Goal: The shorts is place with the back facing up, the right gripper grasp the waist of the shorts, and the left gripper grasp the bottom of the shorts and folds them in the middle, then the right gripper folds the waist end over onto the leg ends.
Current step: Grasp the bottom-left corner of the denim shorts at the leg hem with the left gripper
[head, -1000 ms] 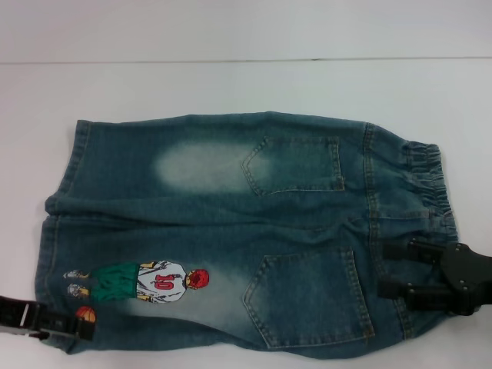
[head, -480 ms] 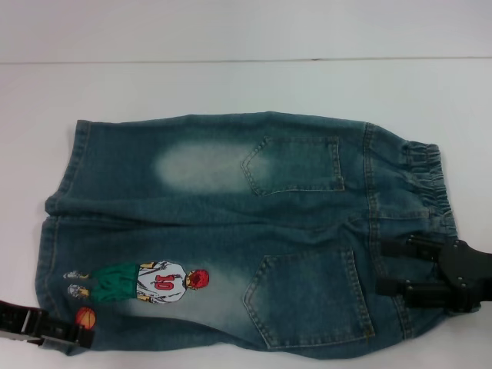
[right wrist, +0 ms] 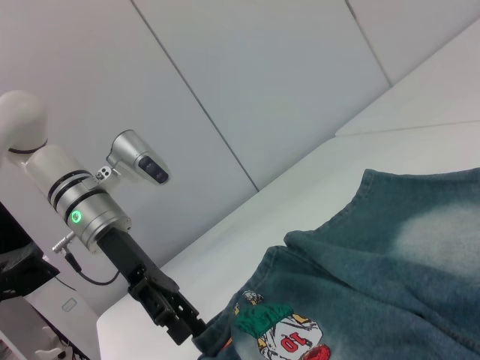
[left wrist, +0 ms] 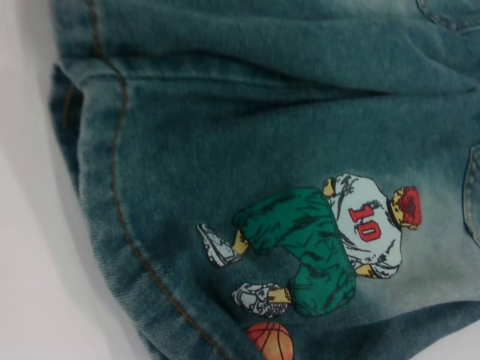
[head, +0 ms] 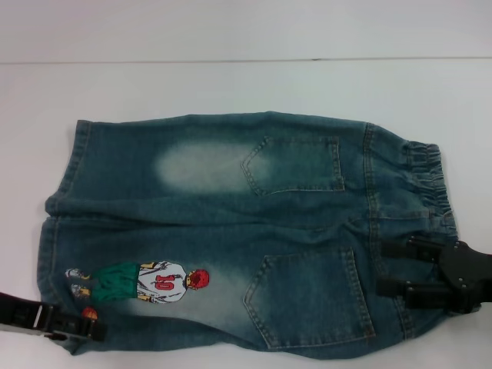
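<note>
Fingers of the right gripper (head: 388, 269) stand spread, both lying over the denim just below the waist (head: 427, 184) of the shorts (head: 231, 231), beside a patch pocket (head: 307, 296). Across the garment, the left gripper (head: 91, 329) has its fingers at the hem corner of the leg ends (head: 58, 231), next to the cartoon print (head: 146, 282); whether they pinch cloth, I cannot tell. Shorts lie flat on the white table (head: 246, 84), pockets up.
</note>
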Motion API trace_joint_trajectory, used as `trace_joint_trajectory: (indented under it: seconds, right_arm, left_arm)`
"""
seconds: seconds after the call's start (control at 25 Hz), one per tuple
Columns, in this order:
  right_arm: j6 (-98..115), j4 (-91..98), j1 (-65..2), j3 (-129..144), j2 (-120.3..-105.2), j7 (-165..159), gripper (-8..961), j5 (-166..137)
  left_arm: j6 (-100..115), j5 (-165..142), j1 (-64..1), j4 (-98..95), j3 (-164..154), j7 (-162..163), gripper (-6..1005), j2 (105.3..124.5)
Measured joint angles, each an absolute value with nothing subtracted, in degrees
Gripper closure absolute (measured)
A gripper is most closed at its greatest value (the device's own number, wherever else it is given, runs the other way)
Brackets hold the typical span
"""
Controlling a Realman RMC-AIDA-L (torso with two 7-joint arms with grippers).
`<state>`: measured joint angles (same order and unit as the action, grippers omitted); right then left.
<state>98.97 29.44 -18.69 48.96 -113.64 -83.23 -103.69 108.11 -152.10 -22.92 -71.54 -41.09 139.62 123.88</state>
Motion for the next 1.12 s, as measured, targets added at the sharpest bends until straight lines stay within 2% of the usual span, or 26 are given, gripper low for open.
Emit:
trace_joint_trajectory:
  seconds: [0.36, 1.08, 1.12]
  right_arm:
    - [98.96, 29.44, -18.37, 48.96, -113.60, -83.23, 9, -103.71]
    - [98.96, 29.44, -18.38, 48.24, -113.55, -83.23, 10, -103.62]
    - [98.97, 29.44, -18.37, 48.24, -113.55, -83.23, 10, -103.62]
  left_arm:
    - [108.06, -153.40, -22.70, -72.16, -41.35, 139.66, 66, 123.64]
    - [109.22, -156.25, -24.09, -72.53, -42.10, 138.11, 168, 123.66]
    - [109.28, -156.24, -24.10, -72.53, -42.16, 137.94, 206, 123.66]
